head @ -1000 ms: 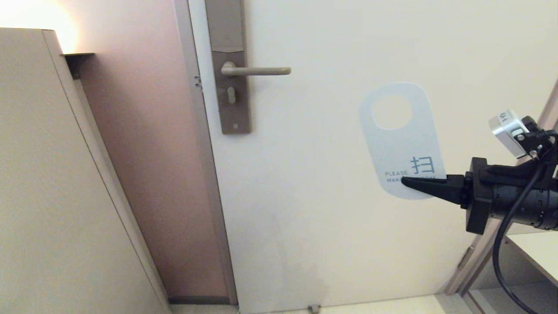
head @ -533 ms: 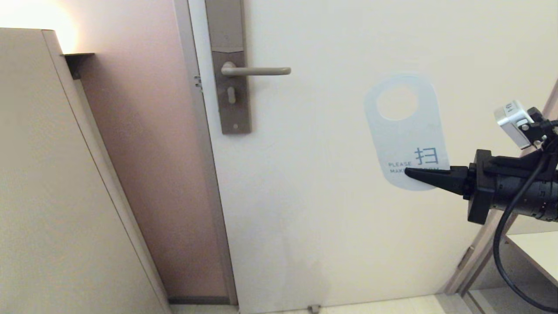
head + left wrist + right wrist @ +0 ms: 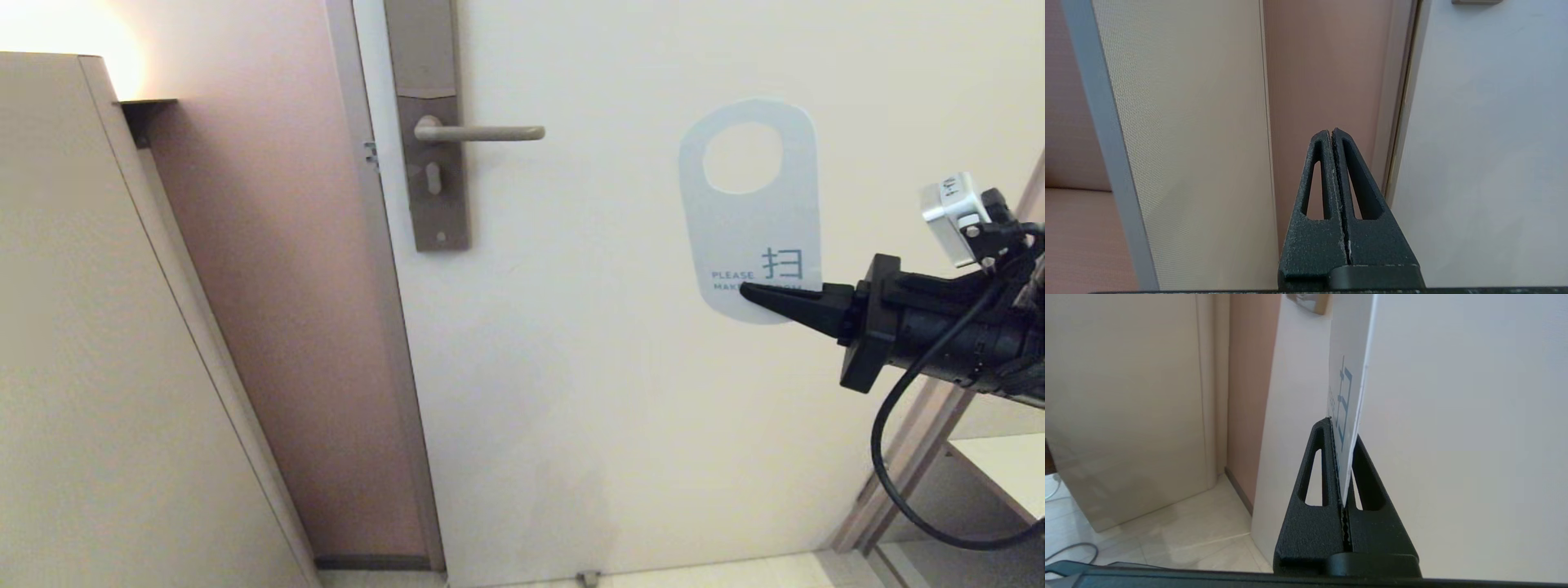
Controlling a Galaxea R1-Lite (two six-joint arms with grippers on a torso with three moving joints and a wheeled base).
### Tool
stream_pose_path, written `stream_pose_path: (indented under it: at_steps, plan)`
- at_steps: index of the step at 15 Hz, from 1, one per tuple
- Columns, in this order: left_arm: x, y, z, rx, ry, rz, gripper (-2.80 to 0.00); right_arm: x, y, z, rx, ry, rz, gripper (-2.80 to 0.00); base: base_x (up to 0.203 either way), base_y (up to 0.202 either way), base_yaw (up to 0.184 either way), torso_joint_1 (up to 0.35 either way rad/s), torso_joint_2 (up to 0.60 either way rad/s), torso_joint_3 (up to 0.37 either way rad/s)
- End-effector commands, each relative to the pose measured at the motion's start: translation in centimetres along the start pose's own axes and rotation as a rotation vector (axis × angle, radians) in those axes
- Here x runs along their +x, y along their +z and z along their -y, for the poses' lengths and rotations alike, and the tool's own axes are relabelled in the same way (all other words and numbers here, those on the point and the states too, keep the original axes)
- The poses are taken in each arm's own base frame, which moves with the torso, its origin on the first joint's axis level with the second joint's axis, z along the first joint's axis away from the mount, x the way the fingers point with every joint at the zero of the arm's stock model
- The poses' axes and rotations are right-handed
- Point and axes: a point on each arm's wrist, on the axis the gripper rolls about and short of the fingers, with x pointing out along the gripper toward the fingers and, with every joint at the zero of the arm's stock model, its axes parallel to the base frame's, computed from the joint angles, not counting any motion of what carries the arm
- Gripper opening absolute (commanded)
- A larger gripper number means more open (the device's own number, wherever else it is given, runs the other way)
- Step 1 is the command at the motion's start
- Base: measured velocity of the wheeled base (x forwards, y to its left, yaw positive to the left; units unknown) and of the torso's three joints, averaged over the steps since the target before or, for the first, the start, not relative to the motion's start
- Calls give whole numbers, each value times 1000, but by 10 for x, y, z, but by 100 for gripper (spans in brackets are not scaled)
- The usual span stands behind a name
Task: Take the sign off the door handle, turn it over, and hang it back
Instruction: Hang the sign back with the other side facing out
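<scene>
We saw the door (image 3: 620,343) with the door handle (image 3: 482,132) bare near its left edge. The sign (image 3: 755,220) stood upright, white face out, well right of it, lower end pinched by the right gripper (image 3: 747,292). The left gripper (image 3: 1332,132) sat pressed together, still moving.

Three cameras facing one door (image 3: 620,343)
Head is looking from farther back; wrists are peering close, sharing its frame (image 3: 1404,102).

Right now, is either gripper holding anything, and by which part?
The right gripper is shut on the sign, pinching its lower end, opposite the hole. The left gripper is shut and holds nothing.
</scene>
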Motion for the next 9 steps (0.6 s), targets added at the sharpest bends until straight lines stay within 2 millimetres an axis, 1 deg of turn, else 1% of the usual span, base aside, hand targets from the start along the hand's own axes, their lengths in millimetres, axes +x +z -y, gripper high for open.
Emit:
stream_pose_path:
  at_steps: [1, 4, 7, 9]
  plan:
    - [0, 0, 0, 10, 1, 0, -280, 5, -4, 1, 2, 14, -3, -280, 0, 0, 0, 0, 0, 0]
    - [0, 4, 0, 83, 11, 39, -280, 8, -6, 2, -2, 13, 2, -280, 0, 0, 0, 0, 0, 0]
    - [0, 2, -2, 134, 75, 17, -280, 12, -8, 2, 2, 26, -4, -280, 0, 0, 0, 0, 0, 0]
    - [0, 2, -2, 135, 76, 11, -280, 15, -10, 3, -3, 27, 1, -280, 0, 0, 0, 0, 0, 0]
